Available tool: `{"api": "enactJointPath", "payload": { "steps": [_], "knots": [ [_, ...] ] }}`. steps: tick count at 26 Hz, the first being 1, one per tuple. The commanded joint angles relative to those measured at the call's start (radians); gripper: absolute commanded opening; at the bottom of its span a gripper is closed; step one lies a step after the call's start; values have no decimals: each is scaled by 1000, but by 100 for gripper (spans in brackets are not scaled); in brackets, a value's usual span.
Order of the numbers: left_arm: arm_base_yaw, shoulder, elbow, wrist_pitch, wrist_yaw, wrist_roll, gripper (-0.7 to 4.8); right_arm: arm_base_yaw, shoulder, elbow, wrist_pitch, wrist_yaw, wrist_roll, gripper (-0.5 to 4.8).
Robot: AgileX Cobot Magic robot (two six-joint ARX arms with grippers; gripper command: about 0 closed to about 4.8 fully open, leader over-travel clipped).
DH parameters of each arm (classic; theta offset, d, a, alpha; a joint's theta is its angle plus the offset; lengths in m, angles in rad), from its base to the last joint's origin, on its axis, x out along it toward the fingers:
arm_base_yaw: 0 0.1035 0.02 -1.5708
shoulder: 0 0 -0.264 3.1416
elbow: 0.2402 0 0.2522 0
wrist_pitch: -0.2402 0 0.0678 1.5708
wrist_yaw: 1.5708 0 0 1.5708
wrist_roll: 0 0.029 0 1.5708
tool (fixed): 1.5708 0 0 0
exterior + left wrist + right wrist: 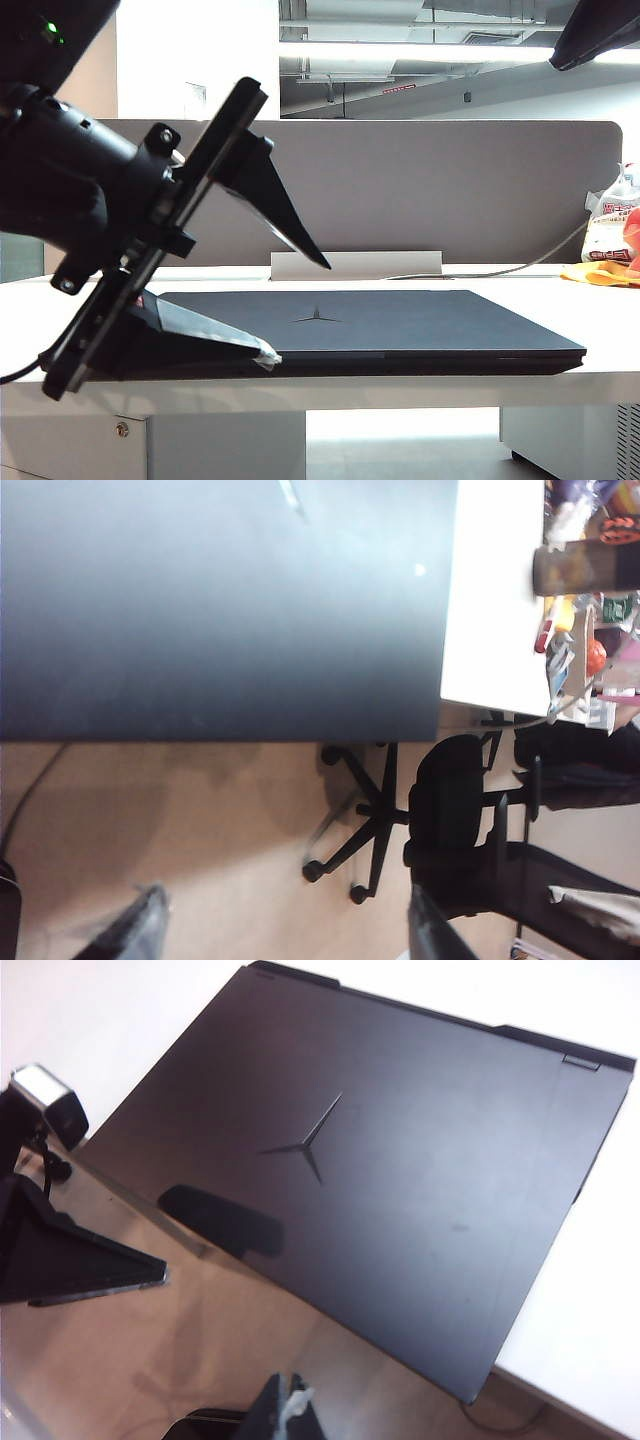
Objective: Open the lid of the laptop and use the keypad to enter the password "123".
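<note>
The laptop (420, 330) lies flat on the white table (300, 390) with its lid (420, 1190) down, and the star logo (305, 1145) faces up. The keypad is hidden under the shut lid. My left gripper (298, 312) stands open at the laptop's front left corner: one finger rises above the lid and the other lies low by the front edge. In the left wrist view the lid (220, 610) fills the upper left of the picture beyond the two spread fingertips of the left gripper (288, 920). My right gripper (288, 1410) is shut, holds nothing, and hangs high up, clear of the laptop.
A grey divider (450, 190) stands behind the laptop, with a small white box (355, 265) at its foot. Bags and wrappers (615, 240) lie at the table's right end. An office chair (450, 800) stands on the floor in front. Part of the right arm (600, 35) shows high up.
</note>
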Motion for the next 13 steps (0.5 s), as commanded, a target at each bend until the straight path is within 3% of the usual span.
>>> {"api": "enactJointPath", "payload": {
  "steps": [1,13],
  "knots": [
    [0,35,1,83,8,-40,310,0,-2,3,21,10,-2,-9],
    [0,215,6,315,8,-172,295,0,-2,3,21,10,-3,-9]
  ]
}}
